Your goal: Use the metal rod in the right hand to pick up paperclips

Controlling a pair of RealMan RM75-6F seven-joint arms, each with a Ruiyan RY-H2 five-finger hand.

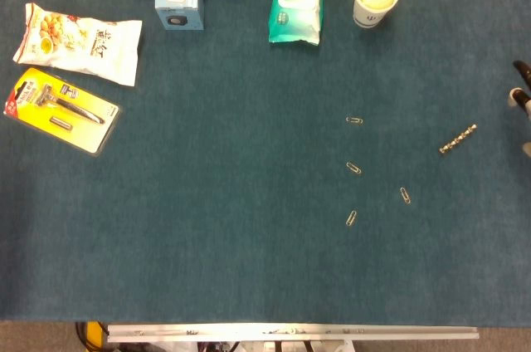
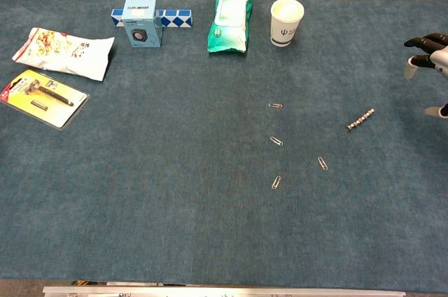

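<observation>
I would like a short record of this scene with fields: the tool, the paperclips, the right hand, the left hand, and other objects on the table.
tool: metal rod lies on the table, not held
paperclips: four, loose on the cloth left of the rod, e.g. and
right hand: entering at the right edge, fingers apart, holding nothing
left hand: not in view
other objects: paper cup, green wipes pack, snack bag, razor pack, blue box

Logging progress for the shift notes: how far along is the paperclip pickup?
Nothing done yet. The metal rod lies on the table, unheld. The right hand is at the right edge, fingers apart, holding nothing. Left to do: grasp the rod and collect all four paperclips.
</observation>
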